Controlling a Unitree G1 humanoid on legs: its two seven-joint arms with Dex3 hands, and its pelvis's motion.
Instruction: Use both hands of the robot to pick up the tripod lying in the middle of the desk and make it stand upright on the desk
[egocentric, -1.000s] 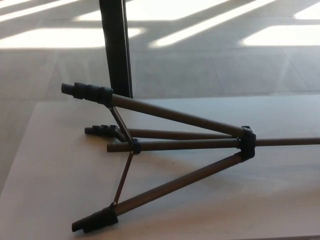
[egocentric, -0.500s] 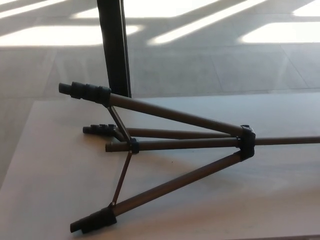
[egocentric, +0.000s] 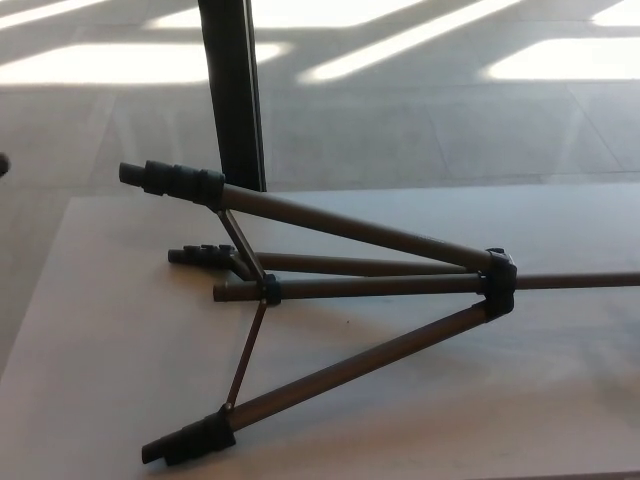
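Tripod (egocentric: 330, 300) lies on its side mid-desk (egocentric: 90, 330), legs spread, same pose as a second ago; only my head view shifted slightly. Only a tip of my left hand shows, so finger state unknown. Pickup hasn't begun.

No text, label, brand, number or sign is showing legibly anywhere: the tripod (egocentric: 340, 290) lying on the desk (egocentric: 90, 330) is bearing no readable marking.
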